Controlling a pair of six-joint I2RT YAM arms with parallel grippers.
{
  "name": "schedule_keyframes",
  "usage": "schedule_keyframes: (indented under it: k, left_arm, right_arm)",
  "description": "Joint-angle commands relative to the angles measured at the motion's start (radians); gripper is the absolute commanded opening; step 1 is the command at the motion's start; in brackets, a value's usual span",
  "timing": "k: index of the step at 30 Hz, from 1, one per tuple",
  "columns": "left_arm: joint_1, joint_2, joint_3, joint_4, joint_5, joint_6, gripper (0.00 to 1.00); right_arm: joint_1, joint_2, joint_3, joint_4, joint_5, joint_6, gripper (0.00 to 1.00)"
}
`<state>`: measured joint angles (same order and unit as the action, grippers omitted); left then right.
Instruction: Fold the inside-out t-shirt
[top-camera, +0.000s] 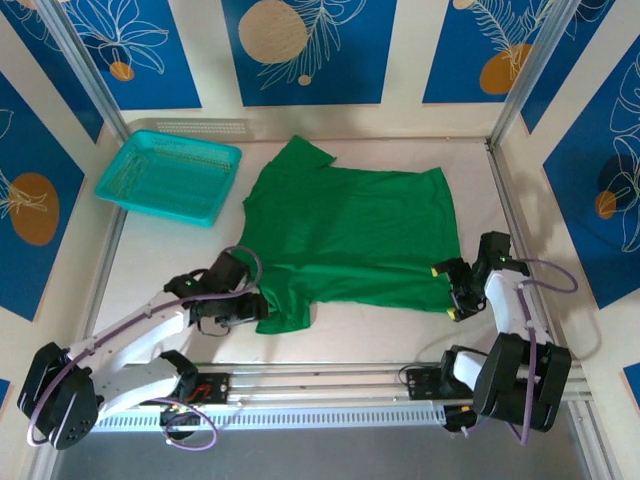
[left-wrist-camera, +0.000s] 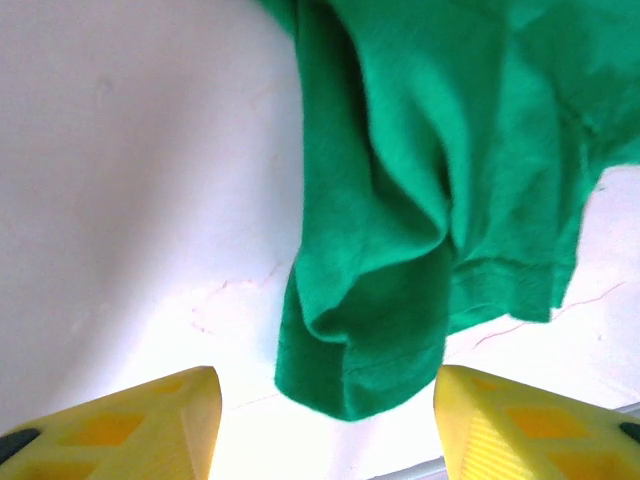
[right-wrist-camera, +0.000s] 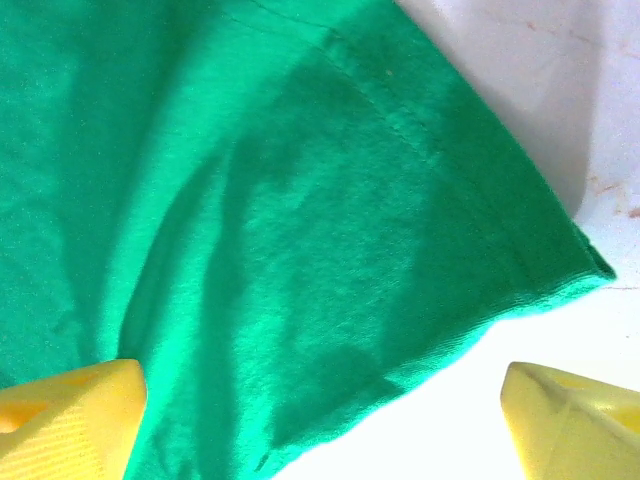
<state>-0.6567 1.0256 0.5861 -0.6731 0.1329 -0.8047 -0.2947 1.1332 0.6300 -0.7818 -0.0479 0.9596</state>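
Flanking the near edge of the t-shirt (top-camera: 350, 235), left claw (top-camera: 258, 308) and right claw (top-camera: 446, 291) gape empty.

**Pale flat tabletop (top-camera: 150, 265) carrying a bright green short-sleeved cloth t-shirt (top-camera: 350, 235) and a teal plastic mesh basket (top-camera: 170, 180).**

The t-shirt lies spread and wrinkled across the middle and right of the tabletop. One sleeve points toward the far edge, and the other is bunched in folds at the near left. The rectangular basket sits at the far left corner, close beside the shirt's left edge. The bare surface around them is whitish, with faint reddish scuff lines near the shirt's edges.
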Motion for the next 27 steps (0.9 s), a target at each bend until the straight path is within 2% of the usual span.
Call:
schedule_keyframes:
  k: [1,4,7,11,14,17,20,21,25,26,27]
  left_arm:
    - [-0.028,0.0,-0.043,0.034,-0.021,-0.078,0.58]
    - [-0.071,0.054,-0.043,0.06,-0.026,-0.095,0.57]
    - [-0.138,0.096,-0.036,0.111,-0.044,-0.116,0.54]
    - [-0.222,0.162,-0.029,0.147,-0.073,-0.148,0.52]
    - [-0.244,0.218,-0.055,0.209,-0.057,-0.175,0.39]
    - [-0.256,0.243,-0.074,0.245,-0.058,-0.2,0.22]
    - [-0.258,0.231,-0.069,0.221,-0.09,-0.201,0.03]
    - [-0.258,0.219,-0.067,0.211,-0.1,-0.201,0.0]
    - [-0.258,0.164,-0.065,0.18,-0.09,-0.199,0.0]
    - [-0.258,0.146,-0.067,0.171,-0.086,-0.202,0.0]
    - [-0.258,0.128,-0.07,0.165,-0.082,-0.207,0.0]
  right_arm:
    - [-0.003,0.037,-0.014,-0.013,-0.017,0.01,0.91]
    - [-0.004,0.062,-0.017,-0.001,-0.01,0.014,0.89]
    - [-0.008,0.073,-0.008,0.005,0.061,0.008,0.87]
    - [-0.013,0.073,-0.003,-0.009,0.04,0.013,0.85]
    - [-0.012,0.057,-0.019,-0.041,0.029,0.047,0.84]
    - [-0.005,0.032,-0.038,-0.097,0.001,0.086,0.82]
    - [0.006,-0.014,-0.06,-0.105,0.042,0.116,0.81]
    - [0.003,-0.022,-0.067,-0.105,0.057,0.12,0.8]
    - [-0.015,-0.004,-0.085,-0.096,0.042,0.137,0.74]
    - [-0.017,0.005,-0.098,-0.07,0.028,0.145,0.71]
    - [-0.024,0.016,-0.11,-0.038,0.018,0.149,0.61]
